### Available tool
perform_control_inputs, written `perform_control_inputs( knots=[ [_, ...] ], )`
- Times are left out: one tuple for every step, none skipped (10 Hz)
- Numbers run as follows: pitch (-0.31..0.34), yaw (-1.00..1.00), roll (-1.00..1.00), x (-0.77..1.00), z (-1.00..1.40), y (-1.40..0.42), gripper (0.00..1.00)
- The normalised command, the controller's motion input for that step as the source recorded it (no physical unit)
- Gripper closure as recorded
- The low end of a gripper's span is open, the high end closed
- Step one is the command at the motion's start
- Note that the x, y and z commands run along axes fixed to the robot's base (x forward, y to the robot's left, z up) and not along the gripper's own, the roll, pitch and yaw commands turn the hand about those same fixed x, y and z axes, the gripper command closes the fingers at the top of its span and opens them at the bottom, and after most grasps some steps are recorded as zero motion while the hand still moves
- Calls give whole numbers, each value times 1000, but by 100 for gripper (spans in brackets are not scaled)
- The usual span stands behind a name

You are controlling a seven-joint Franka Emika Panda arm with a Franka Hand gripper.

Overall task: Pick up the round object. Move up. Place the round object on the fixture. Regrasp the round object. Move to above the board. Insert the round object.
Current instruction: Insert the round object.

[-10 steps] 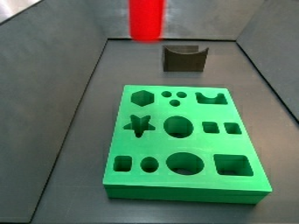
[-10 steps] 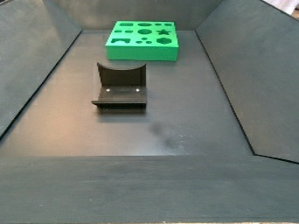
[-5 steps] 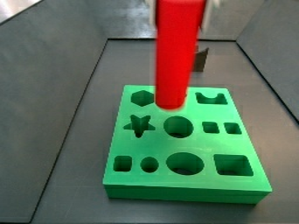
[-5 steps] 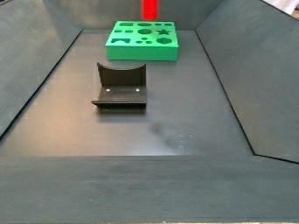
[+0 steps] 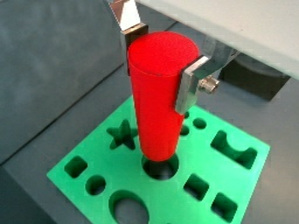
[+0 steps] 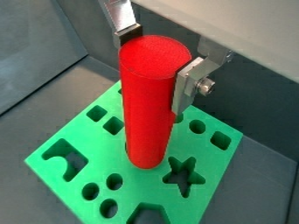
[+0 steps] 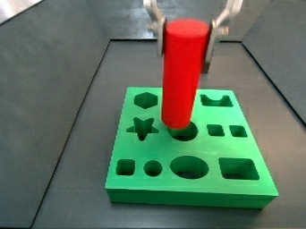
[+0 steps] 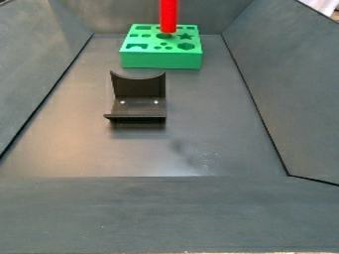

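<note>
- Smooth bright red cylinder peg with flat round ends [image 5: 159,96]: standing upright over the board, its lower end meeting the rim of a round hole near the board's middle in a side view [image 7: 180,80]; whether it is already entering the hole cannot be told for certain.
- Handling, as a judgement: the peg is looking rigid and fairly light, with a glossy skin that is likely slippery; a grip high on the curved side, near the top end, is leaving the lower length free for the hole.
- Two-finger gripper [image 6: 156,54]: hanging above the board, its flat silver plates closing narrowly on opposite sides of the peg's upper part, one finger [image 5: 193,81] pressing the side just below the top face.
- Large bright green rectangular slab with cut-out holes [image 7: 239,186]: lying flat on the dark floor; star, hexagon, circles, oval and squares are showing around the peg.
- Small dark curved-top fixture on its base plate [image 8: 137,95]: sitting near the board in a side view, carrying nothing.
- Risk, as a judgement: a slight tilt is likely to jam the peg against the hole's rim.
</note>
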Motion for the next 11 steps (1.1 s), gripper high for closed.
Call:
perform_control_inputs(
  knots=[
    [0,-177,-107,220,-291,-137,100],
    [0,-194,-121,234,-214,-146,100],
    [0,-180,-96,200,-194,-114,100],
    [0,-146,-37,271,-251,-71,100],
    [0,-86,0,331,-386,0,100],
    [0,-54,36,220,-434,0,100],
    [-61,0,3,0,-577,-3,100],
    [-43,0,37,0,-506,-63,100],
    [0,-3,34,29,-403,-154,100],
    [0,-17,-77,26,-200,0,100],
    [-21,0,0,0,0,0,100]
  ],
)
